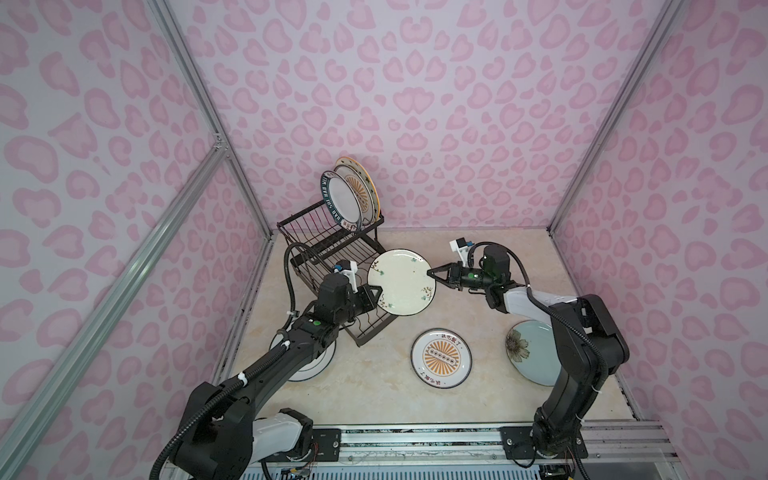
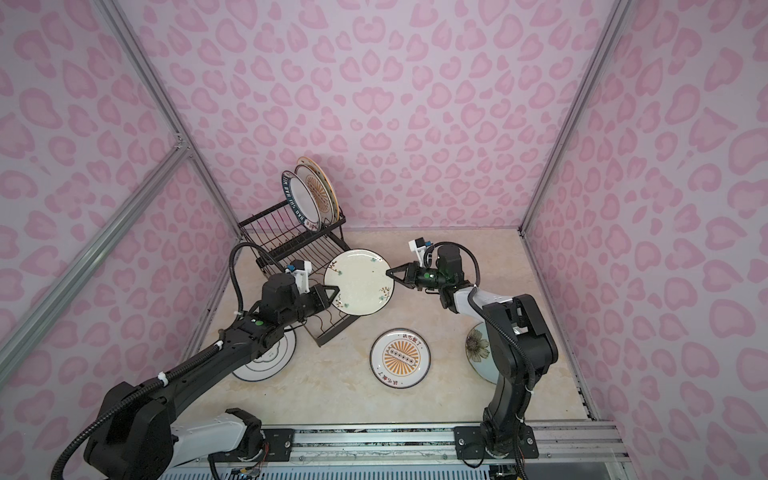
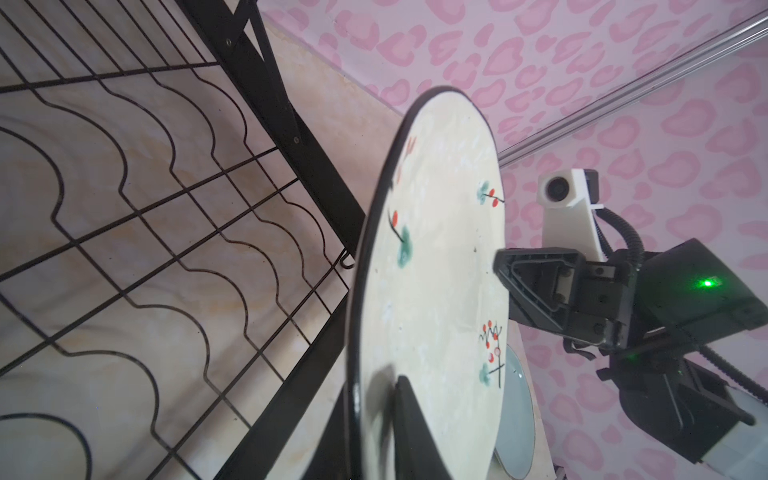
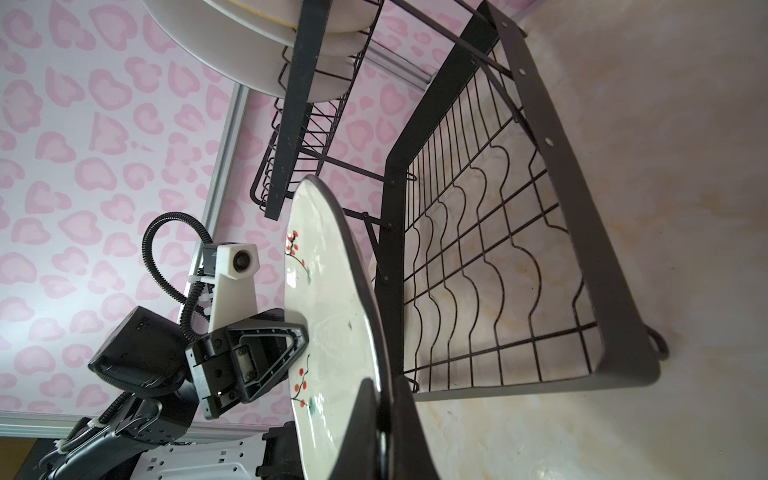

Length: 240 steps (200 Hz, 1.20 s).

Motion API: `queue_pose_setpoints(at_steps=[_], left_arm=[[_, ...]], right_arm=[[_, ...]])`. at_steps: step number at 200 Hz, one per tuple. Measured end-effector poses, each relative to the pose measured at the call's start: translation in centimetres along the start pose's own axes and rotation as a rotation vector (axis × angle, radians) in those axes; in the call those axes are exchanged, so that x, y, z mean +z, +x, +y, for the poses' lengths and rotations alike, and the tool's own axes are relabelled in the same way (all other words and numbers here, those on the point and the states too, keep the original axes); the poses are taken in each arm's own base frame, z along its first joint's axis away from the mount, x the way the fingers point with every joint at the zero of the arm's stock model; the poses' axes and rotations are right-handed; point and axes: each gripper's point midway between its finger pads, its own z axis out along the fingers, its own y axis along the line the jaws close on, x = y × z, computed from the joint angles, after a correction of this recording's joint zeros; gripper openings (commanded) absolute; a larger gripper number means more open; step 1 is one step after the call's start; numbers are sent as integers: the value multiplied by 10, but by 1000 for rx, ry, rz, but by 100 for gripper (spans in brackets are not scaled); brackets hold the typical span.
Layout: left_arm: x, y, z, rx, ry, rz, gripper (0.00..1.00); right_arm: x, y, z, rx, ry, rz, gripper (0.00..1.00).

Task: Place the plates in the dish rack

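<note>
Floral plate (image 1: pixel 401 282): centre of frame, lifted, beside rack (image 1: pixel 324 237) lower tray.
Left gripper (image 1: pixel 376 296): clamped on plate's left rim.
Right gripper (image 1: pixel 430 273): clamped on its right rim.
Rack top: 3 plates (image 1: pixel 351 195) upright.

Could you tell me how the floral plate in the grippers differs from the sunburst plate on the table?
The floral plate carries red-and-green sprigs near its rim; the sunburst plate has an orange rayed centre and lettering round its rim. The floral plate is off the table, gripped at opposite edges by the left gripper and right gripper; the sunburst plate lies flat on the table, untouched. Both are round with dark rims.
</note>
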Motion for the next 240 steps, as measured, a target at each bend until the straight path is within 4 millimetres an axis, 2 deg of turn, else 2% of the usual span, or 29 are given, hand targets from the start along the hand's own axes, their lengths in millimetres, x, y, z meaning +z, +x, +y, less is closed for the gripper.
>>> queue_pose_setpoints(at_steps=[29,75,126,166,240], left_arm=[[-2,-9,-7,-33,22,-34,4],[-2,-12,-12,-17,46,-42,4],[-11,-16,-15,-17,67,-59,4],[-15,-18,-17,-15,75,-70,4],[-22,-22,-22,-8,89,-90,4]], right_arm=[[0,-2,0,-21,3,-10,0],[-1,-5,5,-8,19,-36,19],[2,2,15,-2,-1,-27,27],[7,7,22,-6,-21,-16,30],[18,13,35,13,-95,-6,30]])
